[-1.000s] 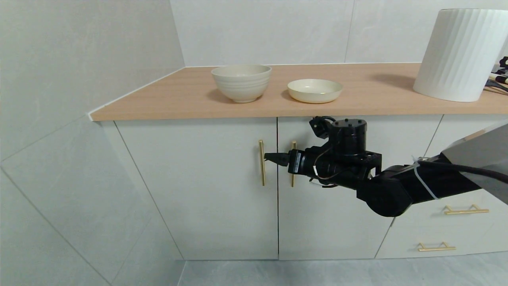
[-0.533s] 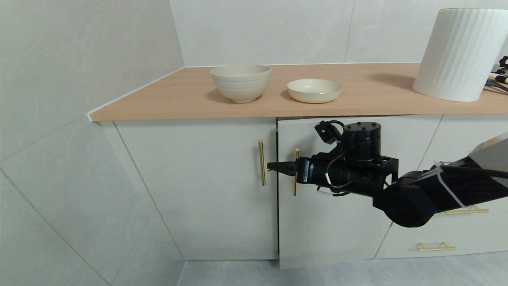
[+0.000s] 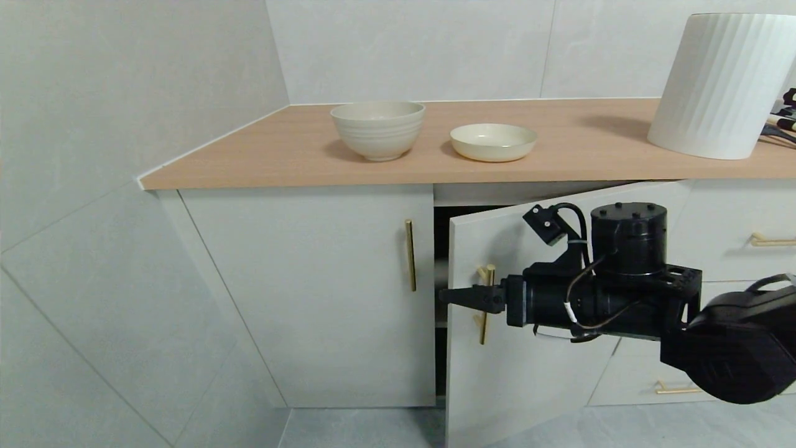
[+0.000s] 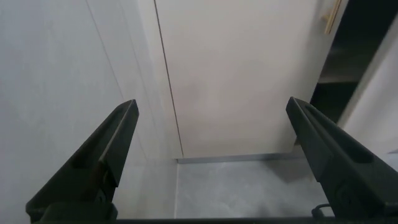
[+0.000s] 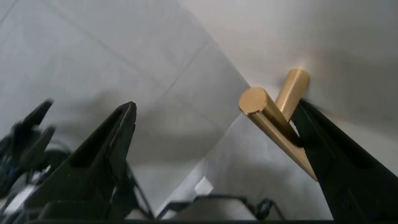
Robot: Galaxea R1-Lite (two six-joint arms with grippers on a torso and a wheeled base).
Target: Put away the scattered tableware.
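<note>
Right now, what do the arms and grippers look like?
Black right arm: cylindrical housing on the wrist, small boxy camera on a bracket, looped cable with a white tag. Black, tapered right gripper and left gripper.

The bowl (image 3: 377,129) was cream, with faint horizontal ridged bands round its outside. The shallow dish (image 3: 493,141) was a paler, plain cream. The bench (image 3: 280,155) had a light wood top with a fine grain. The cabinet doors (image 3: 311,292) were plain off-white, and their bar handles (image 3: 410,255) brass-gold. The right gripper (image 3: 459,295) was matt black. The tall container (image 3: 721,81) at the bench's right end was white with vertical fluting. The wall tiles (image 3: 124,93) were pale grey.
</note>
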